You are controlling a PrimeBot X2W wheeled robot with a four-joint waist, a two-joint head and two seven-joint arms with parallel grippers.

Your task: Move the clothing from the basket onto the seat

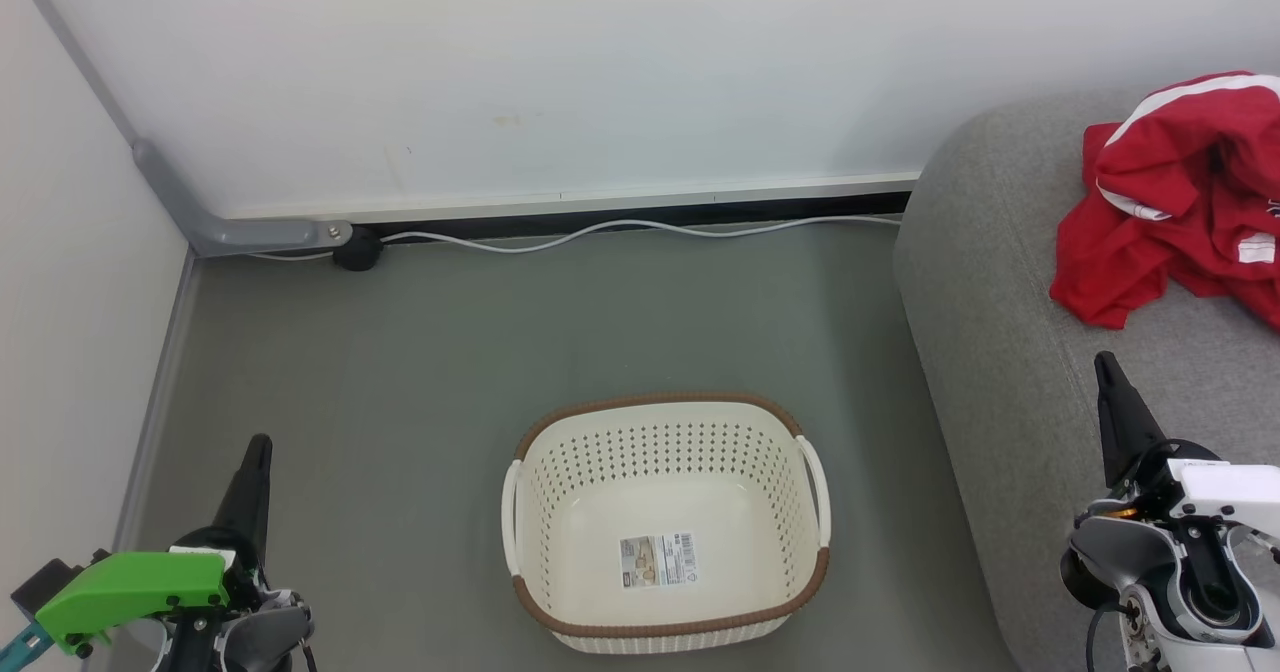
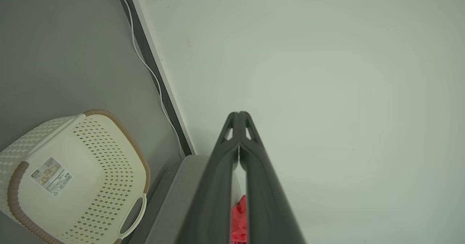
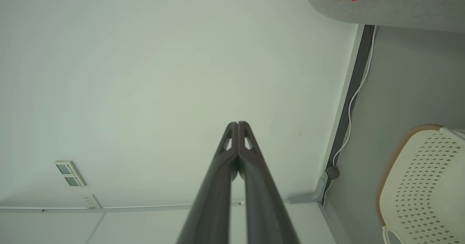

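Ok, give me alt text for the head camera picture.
An empty cream basket sits on the grey floor, while the red clothing lies heaped on the grey seat at right. The left pincer and right pincer, both shut, rise from the lower corners.

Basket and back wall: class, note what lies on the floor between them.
In the head view, bare grey floor stretches from the basket to the wall, and a white cable runs along the wall's foot.
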